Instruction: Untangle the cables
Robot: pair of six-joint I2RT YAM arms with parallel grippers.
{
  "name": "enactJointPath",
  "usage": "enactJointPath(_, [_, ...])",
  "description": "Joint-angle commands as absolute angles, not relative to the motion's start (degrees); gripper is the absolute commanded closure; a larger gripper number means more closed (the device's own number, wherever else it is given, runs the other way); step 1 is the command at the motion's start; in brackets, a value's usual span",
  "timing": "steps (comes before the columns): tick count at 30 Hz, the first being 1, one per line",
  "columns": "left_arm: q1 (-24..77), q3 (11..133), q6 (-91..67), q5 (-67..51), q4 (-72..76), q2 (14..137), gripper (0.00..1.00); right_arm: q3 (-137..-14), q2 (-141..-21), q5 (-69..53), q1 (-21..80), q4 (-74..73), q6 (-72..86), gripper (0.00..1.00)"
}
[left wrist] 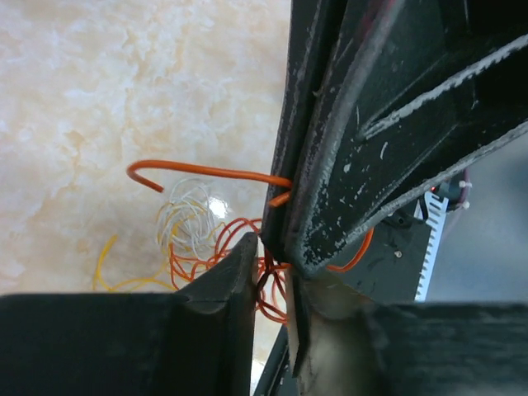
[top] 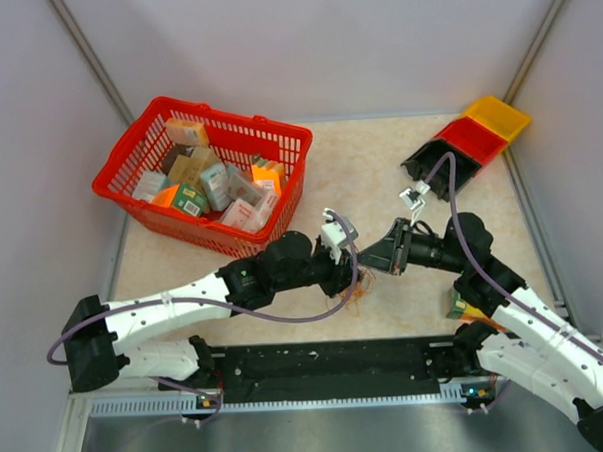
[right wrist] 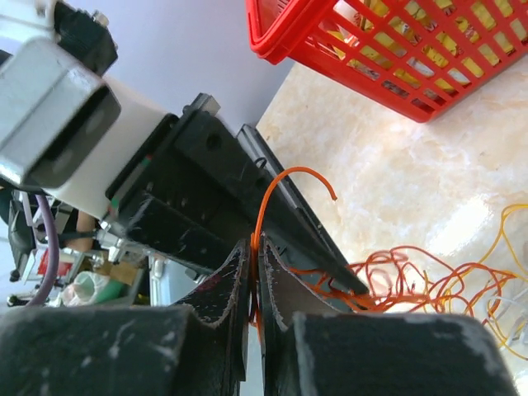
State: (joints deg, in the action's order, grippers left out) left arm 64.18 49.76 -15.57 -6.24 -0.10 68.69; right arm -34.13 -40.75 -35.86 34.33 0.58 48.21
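Right end effector (right wrist: 254,247): fingers pressed together, pinching one orange strand (right wrist: 262,210) of the cables (right wrist: 404,280); its free end curls up above the tips.
Left end effector (left wrist: 268,268): fingers a little apart, with orange loops in the narrow gap; no firm pinch shows.
Cables' place: hanging above the table (top: 378,153) from the two meeting end effectors, near the front middle and well apart from the basket.
Done so far: little, by my judgement. One orange end is lifted clear, and a yellow strand (left wrist: 107,268) trails off to one side.
Left to do: orange and red loops sit bunched with a whitish coil (left wrist: 190,219) in one clump, so nearly every strand has yet to be drawn out.
Red basket (top: 237,119): far left of the table, filled with small boxes (top: 204,175) of mixed colours; no wire seen inside.
Corner bins: yellow bin (top: 497,115), red bin (top: 475,136) and black bin (top: 434,165) in a row at the far right. Nothing shows in the first two; the black one is too dark to tell.
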Motion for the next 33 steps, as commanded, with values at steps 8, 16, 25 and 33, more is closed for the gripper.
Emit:
enactJointPath(8, [64.1, 52.7, -13.9, -0.5, -4.6, 61.2, 1.00, -38.5, -39.5, -13.2, 34.2, -21.0, 35.4, 0.40])
enactJointPath(16, [64.1, 54.7, -14.5, 2.6, -6.5, 60.8, 1.00, -34.5, -38.9, -29.0, 34.3, -5.6, 38.4, 0.32])
enactJointPath(25, [64.1, 55.8, -14.1, 0.4, -6.2, 61.0, 1.00, -33.7, -36.1, -25.7, 34.3, -3.1, 38.9, 0.46])
enactJointPath(33, [64.2, 54.8, -14.9, -3.1, -5.3, 61.6, 1.00, -33.3, -35.9, -27.2, 34.3, 7.0, 45.1, 0.48])
